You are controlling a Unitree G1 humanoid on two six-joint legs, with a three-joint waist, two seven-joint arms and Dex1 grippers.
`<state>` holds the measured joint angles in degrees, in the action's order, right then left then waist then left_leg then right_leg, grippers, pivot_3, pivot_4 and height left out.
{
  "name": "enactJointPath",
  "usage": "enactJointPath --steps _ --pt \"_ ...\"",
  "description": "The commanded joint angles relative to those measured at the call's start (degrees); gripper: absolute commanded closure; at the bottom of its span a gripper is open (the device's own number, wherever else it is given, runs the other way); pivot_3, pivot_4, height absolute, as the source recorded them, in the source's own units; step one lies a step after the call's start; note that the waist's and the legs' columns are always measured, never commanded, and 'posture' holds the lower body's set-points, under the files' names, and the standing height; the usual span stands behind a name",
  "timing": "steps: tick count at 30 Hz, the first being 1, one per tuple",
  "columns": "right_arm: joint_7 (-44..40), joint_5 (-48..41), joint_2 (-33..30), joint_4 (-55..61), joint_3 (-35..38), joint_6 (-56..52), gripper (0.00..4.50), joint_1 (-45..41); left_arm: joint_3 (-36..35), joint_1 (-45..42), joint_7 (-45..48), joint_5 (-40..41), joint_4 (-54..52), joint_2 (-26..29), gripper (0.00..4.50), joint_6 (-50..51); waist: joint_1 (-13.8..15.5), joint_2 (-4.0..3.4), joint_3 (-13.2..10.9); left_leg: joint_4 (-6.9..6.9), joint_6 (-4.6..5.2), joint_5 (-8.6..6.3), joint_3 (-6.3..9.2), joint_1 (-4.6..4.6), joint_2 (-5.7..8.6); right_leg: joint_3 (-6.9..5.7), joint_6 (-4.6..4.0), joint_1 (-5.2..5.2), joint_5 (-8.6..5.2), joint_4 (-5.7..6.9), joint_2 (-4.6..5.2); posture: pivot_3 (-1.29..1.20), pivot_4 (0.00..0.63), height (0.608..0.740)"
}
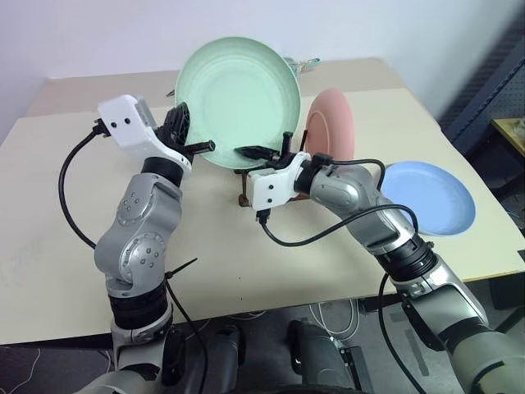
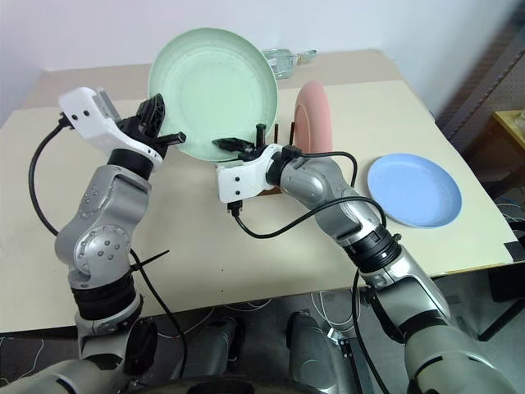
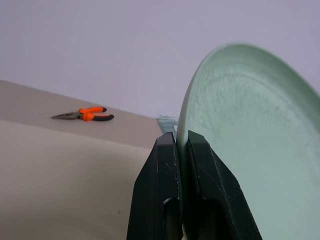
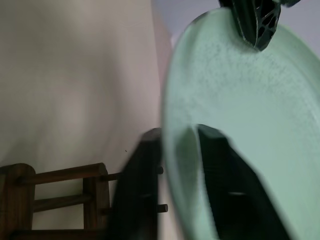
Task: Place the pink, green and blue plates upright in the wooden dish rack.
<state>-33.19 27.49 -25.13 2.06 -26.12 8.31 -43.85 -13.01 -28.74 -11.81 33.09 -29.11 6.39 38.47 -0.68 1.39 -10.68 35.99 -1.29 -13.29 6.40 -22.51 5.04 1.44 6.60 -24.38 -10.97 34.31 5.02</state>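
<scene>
The mint green plate (image 1: 238, 98) is held upright in the air above the table's far middle. My left gripper (image 1: 195, 146) is shut on its lower left rim; the left wrist view shows both black fingers (image 3: 200, 190) pinching the edge. My right gripper (image 1: 261, 153) is closing on the bottom rim, one finger (image 4: 225, 185) on each face. The pink plate (image 1: 332, 123) stands upright in the wooden dish rack (image 4: 50, 200), which is mostly hidden behind my right hand. The blue plate (image 1: 431, 197) lies flat on the table to the right.
Orange-handled pliers (image 3: 85, 115) lie far off on the beige table (image 1: 82, 213). A clear glass object (image 1: 299, 62) sits behind the green plate near the table's back edge. A dark shelf unit (image 1: 492, 90) stands beyond the right edge.
</scene>
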Motion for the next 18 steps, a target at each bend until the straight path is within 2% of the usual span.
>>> enactJointPath --steps 1,6,10,13,16,18 --pt "1.4 1.4 -0.3 1.4 1.8 1.0 4.50 -0.4 -1.0 -0.5 1.0 0.7 -1.9 0.3 3.45 -1.2 0.0 0.00 0.0 0.00 0.00 0.00 0.00 0.00 0.00 0.00 0.00 0.00 0.00 0.00 0.00 0.00 0.150 0.739" --pt "2.4 1.5 0.2 1.4 2.8 1.1 4.50 0.1 -8.8 -5.1 -1.4 -0.5 0.2 0.6 1.00 -10.4 -0.1 0.01 0.0 0.00 -0.01 0.00 0.01 0.00 0.00 0.00 0.00 0.01 0.00 -0.01 -0.01 0.00 0.150 0.739" --pt "3.6 -7.0 2.3 3.8 8.8 0.3 4.50 2.0 -13.0 -1.2 -2.2 -12.7 7.6 10.7 1.00 -15.0 -0.4 -0.02 0.0 -0.06 -0.03 0.02 -0.03 0.06 0.00 0.01 -0.01 0.00 0.00 0.00 -0.03 0.00 0.150 0.739" --pt "0.9 -23.3 6.6 10.5 15.6 -5.0 4.50 3.7 -5.9 7.7 7.2 -19.9 9.9 18.5 1.00 -19.4 -0.3 -0.06 0.0 -0.12 -0.03 0.02 0.00 0.07 -0.01 0.02 -0.02 -0.01 0.01 -0.02 -0.05 0.00 0.150 0.739" --pt "1.4 -45.2 12.2 19.7 22.9 -21.3 4.50 4.7 0.5 16.1 16.5 -20.6 10.6 19.8 1.00 -23.8 0.4 -0.11 -0.1 -0.10 0.06 -0.04 0.16 -0.01 -0.07 0.01 -0.03 0.02 0.00 -0.02 0.03 0.00 0.150 0.739" --pt "6.2 -59.1 15.8 24.1 27.7 -31.5 4.50 5.2 5.2 20.6 22.5 -20.9 9.9 19.8 1.00 -27.2 0.4 -0.10 -0.1 -0.07 0.11 -0.08 0.22 -0.01 -0.05 -0.01 -0.04 0.06 0.00 -0.06 0.07 0.00 0.150 0.739"
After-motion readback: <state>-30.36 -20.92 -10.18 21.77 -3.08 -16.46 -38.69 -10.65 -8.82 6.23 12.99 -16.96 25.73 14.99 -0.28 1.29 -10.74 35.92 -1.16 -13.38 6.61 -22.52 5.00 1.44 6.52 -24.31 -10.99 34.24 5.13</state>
